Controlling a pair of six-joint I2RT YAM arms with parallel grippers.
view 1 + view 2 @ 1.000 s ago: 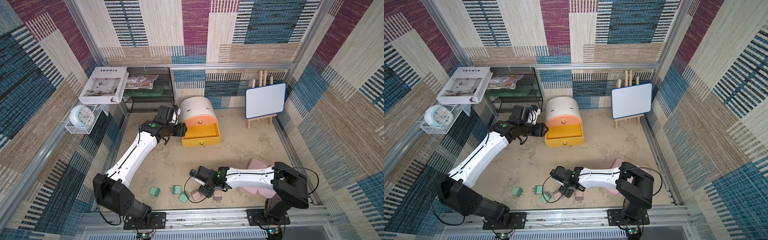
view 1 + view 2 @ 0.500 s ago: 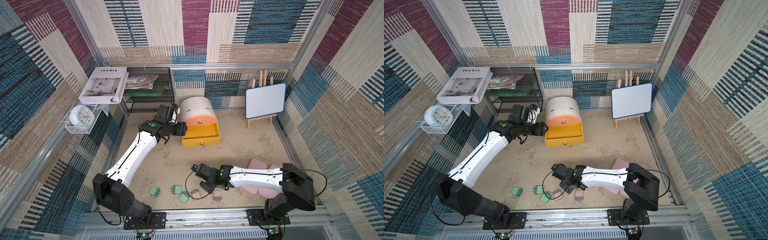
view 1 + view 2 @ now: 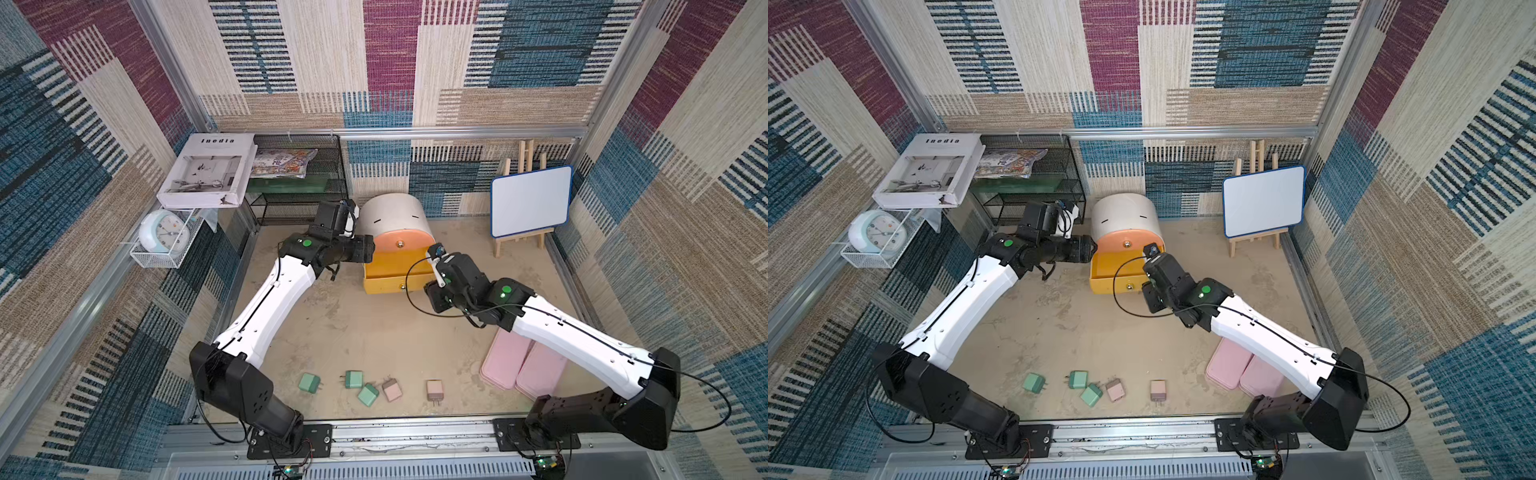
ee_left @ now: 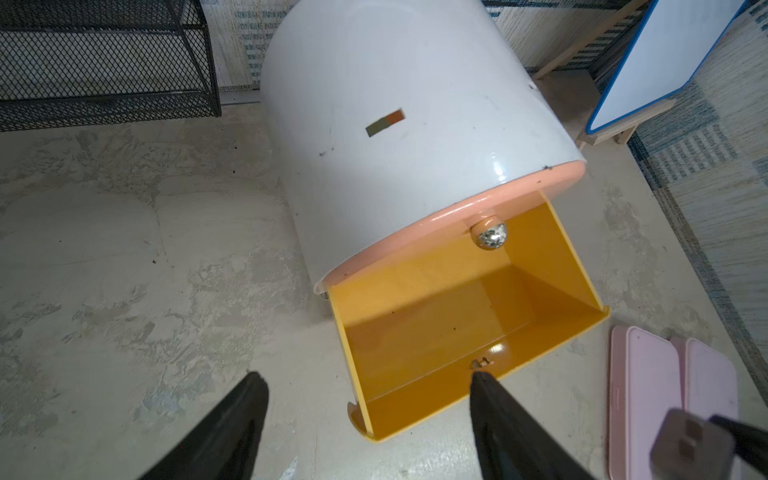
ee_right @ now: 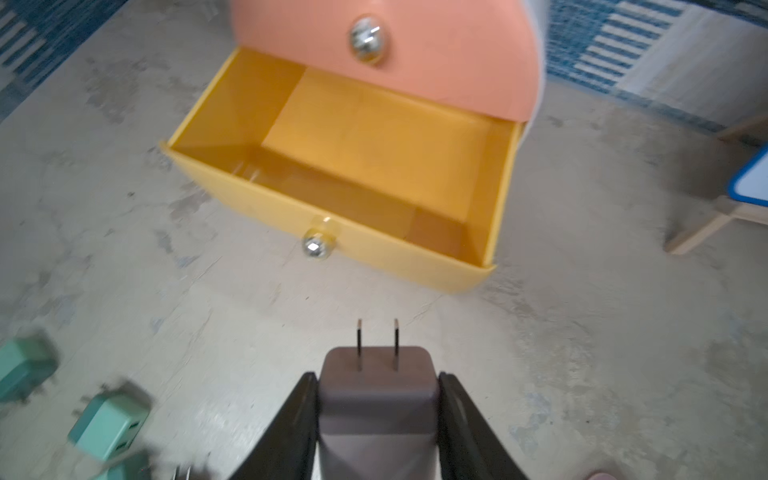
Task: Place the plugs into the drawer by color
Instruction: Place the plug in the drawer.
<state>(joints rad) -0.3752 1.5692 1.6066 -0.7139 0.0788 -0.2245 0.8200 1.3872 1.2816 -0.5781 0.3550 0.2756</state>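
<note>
Item: pink plug, a matte rounded cube with two flat metal prongs pointing forward. Pinched by the right gripper, which has carried it up from the floor group to just short of the yellow drawer, a glossy, empty, open box ahead of the hand. Left gripper: now spread, empty, beside that drawer. Left behind: three green plugs and two pink plugs. The drop is probably next.

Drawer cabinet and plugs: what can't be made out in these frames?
- Peach drawer: shut, contents hidden in every view.
- Floor below the yellow drawer: covered by that open drawer, every view.
- Plug in the right gripper: true colour unclear, shadowed in the right wrist view; hidden under the wrist in both top views.
- Green plugs: motion-blurred, cut by the right wrist view's edge.
</note>
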